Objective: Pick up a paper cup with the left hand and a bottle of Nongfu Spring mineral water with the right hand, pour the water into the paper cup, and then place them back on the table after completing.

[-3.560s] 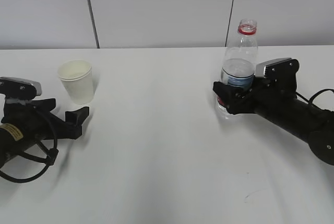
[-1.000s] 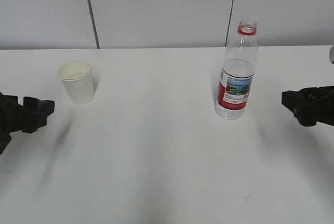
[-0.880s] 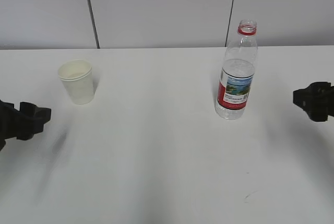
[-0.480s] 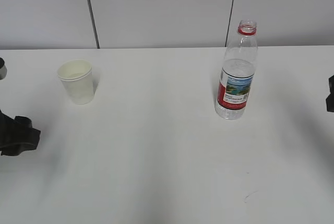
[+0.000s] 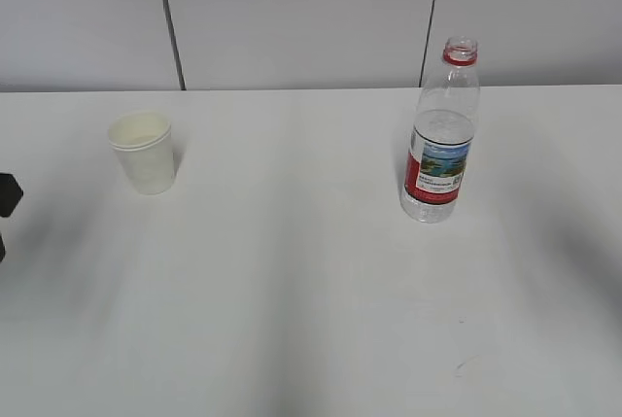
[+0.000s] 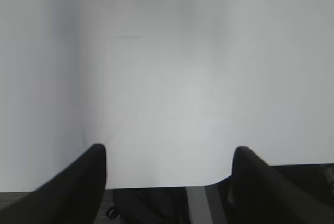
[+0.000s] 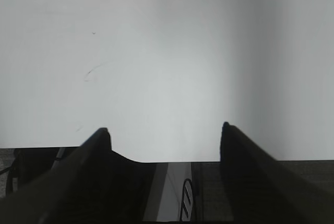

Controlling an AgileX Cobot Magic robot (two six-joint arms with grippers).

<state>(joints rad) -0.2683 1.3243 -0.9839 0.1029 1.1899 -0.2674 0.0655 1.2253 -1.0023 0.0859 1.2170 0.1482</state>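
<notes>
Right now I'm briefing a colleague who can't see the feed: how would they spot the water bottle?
On the white table, look right of centre. The bottle stands upright there, clear plastic, uncapped, with a red neck ring and a red-edged label. The paper cup, far left, is short and cream.

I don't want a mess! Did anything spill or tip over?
No. The cup and the bottle both stand upright, far apart on the table. No puddle shows. The bottle has no cap on.

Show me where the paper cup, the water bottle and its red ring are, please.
paper cup [image 5: 144, 155], exterior view, on its side wall.
water bottle [image 5: 439, 166], exterior view, on its label.
red ring [image 5: 461, 58], exterior view, at the bottle's neck.
</notes>
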